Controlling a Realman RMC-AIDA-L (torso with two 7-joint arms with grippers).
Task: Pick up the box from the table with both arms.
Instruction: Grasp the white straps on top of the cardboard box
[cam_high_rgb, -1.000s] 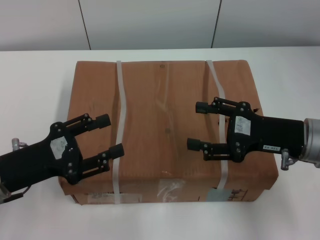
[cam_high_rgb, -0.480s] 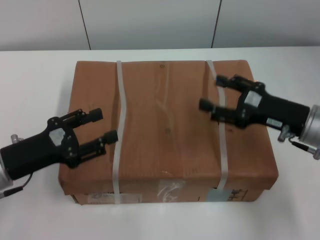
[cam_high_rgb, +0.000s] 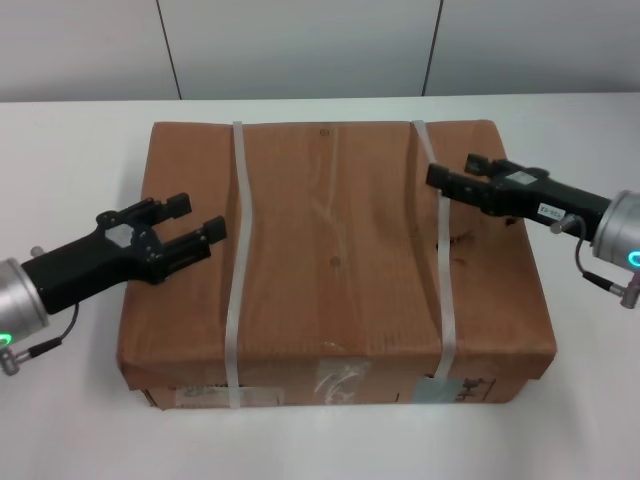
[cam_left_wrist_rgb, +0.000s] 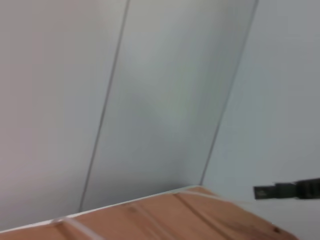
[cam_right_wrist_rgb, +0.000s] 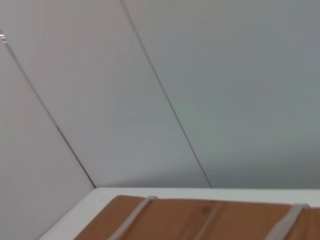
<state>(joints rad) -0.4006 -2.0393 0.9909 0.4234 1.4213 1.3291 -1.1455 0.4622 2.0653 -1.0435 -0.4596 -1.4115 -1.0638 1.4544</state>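
The left arm's black two-finger claw (cam_high_rgb: 192, 221) hangs over the left part of the wide, flat brown cardboard box (cam_high_rgb: 335, 260), its fingers spread apart. The box sits on the plain white tabletop (cam_high_rgb: 70, 140), bound by two whitish plastic straps (cam_high_rgb: 236, 270). Over the box's right part, the right arm's black claw (cam_high_rgb: 452, 177) is turned edge-on; its fingers are spread wide open.

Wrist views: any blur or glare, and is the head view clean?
Head view: even light, no glare, soft shadows under the left gripper and right gripper on the box. Left wrist view: soft, mostly wall, only a box corner and the far gripper showing. Right wrist view: soft too, box top low in frame, no glare.
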